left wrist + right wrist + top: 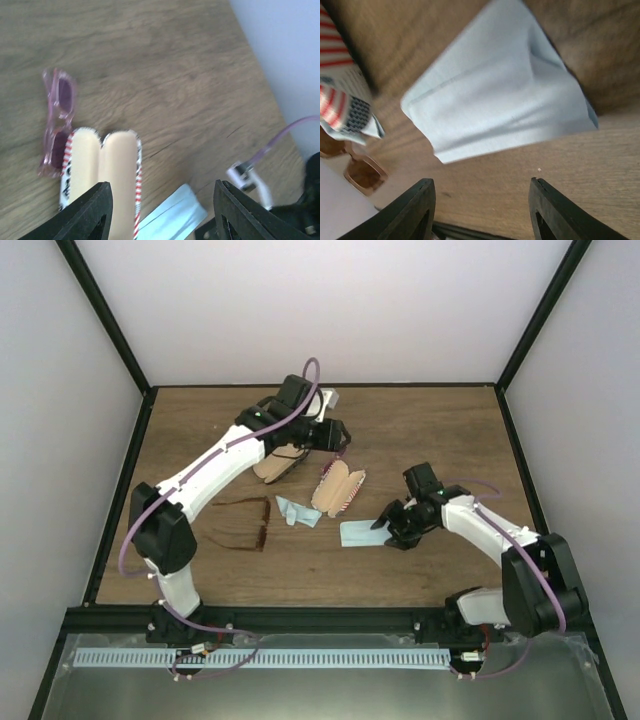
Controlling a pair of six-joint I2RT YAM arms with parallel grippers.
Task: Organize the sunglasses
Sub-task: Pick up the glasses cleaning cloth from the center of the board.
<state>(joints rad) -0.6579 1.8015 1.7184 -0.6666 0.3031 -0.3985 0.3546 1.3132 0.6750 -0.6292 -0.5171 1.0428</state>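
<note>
The sunglasses (pixel 245 525) lay unfolded on the surface (pixel 430 430) beside the left arm's elbow, with the arm between them and the left edge. The left gripper (pixel 162 185) hung released and empty over the far end of the open striped case (pixel 102 170), near mid-surface. The right gripper (pixel 481 181), jaws parted and grasping nothing, hovered at a blue cloth's (pixel 500 95) right edge, with open wood to its right.

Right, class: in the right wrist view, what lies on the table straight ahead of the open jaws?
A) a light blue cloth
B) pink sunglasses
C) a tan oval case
A: the light blue cloth fills the middle of that view, lying flat on the wooden table.
</note>
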